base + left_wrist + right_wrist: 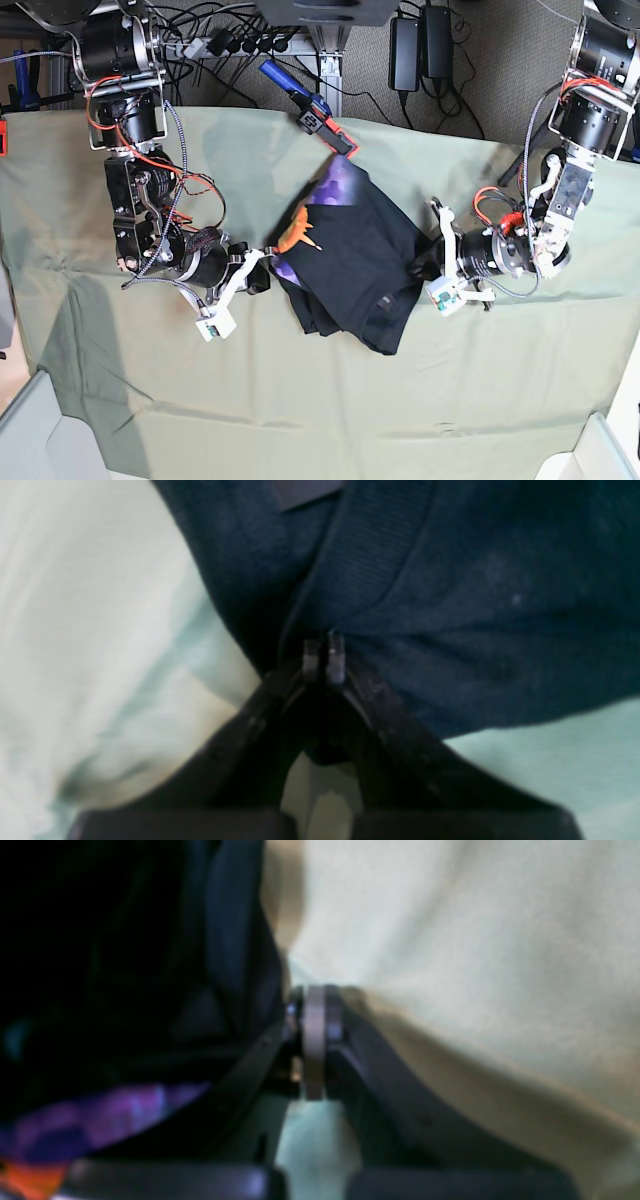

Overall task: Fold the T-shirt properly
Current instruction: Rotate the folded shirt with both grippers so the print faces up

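Note:
The black T-shirt lies bunched in the middle of the table, with its purple print and orange graphic showing on its left side. My left gripper is shut on the shirt's black fabric just below the ribbed collar. In the base view it is at the shirt's right edge. My right gripper is shut at the shirt's dark edge, with purple print low in the blurred view. In the base view it touches the shirt's left edge.
A pale green cloth covers the table and is wrinkled near both grippers. A blue and orange tool lies at the back edge. White bins stand at the front left corner and front right corner. Cables hang behind the table.

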Robot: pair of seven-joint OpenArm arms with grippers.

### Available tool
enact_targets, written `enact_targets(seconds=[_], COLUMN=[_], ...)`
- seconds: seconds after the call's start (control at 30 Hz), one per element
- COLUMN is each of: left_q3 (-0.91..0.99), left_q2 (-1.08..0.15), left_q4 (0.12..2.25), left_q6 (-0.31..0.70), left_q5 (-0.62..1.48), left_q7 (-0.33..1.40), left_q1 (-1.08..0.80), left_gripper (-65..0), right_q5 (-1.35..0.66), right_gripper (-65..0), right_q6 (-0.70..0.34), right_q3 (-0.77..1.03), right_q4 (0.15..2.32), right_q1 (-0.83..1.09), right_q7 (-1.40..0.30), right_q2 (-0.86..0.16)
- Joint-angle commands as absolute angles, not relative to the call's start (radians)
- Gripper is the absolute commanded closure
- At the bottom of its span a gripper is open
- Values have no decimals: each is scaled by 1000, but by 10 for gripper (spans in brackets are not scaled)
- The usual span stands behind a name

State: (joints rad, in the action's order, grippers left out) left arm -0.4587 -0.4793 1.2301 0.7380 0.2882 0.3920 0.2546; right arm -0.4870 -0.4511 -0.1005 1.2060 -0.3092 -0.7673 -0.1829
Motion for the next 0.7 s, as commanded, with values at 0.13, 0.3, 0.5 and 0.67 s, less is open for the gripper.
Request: enact_targets(seconds=[0.13, 0.3, 0.5, 0.67], left_q3=[-450, -450, -450, -450], left_q2=[-485, -455, -424, -418], left_q4=[1176, 1162, 1162, 1162], left_q6=[698, 698, 681, 665], left_q5=[242, 242, 241, 242], left_q7=[383, 375, 369, 371], left_q1=[330, 366, 403, 424], left_gripper=[0, 0, 0, 0], right_q5=[-527, -544, -542, -537], right_gripper=[0, 0, 0, 0], right_q6=[-522, -522, -522, -521], right_q3=[-99, -99, -99, -97], right_q4=[1238, 1320, 1468, 1495], right_q1=[-272, -223, -168, -175], right_q7=[-780, -786, -787, -789], right_q2=[-188, -187, -188, -188])
